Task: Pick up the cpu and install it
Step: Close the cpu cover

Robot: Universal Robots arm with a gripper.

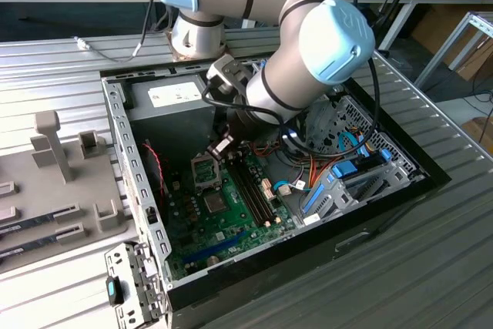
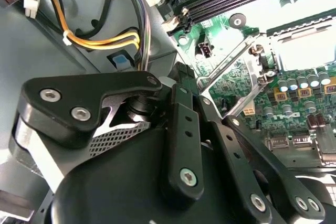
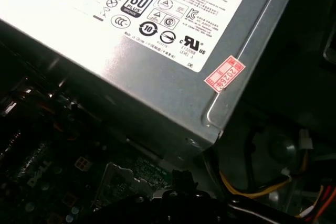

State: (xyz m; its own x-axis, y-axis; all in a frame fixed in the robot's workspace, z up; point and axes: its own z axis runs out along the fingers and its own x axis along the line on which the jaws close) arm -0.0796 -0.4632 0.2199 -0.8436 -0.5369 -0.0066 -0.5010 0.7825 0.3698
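Gripper: lowered inside open computer case, off to the side of motherboard socket, by its open frame. Fingers' state: cannot tell. Cpu: not discernible; socket frame stood open in the second wrist view.

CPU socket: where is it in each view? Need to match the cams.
Exterior view: socket on the board, just in front of the power supply.
Second wrist view: bright square socket, metal frame swung open beside it.
First wrist view: probably the dim metal frame next to the power supply; too dark to be sure.
Shared landmark: orange-yellow wires.
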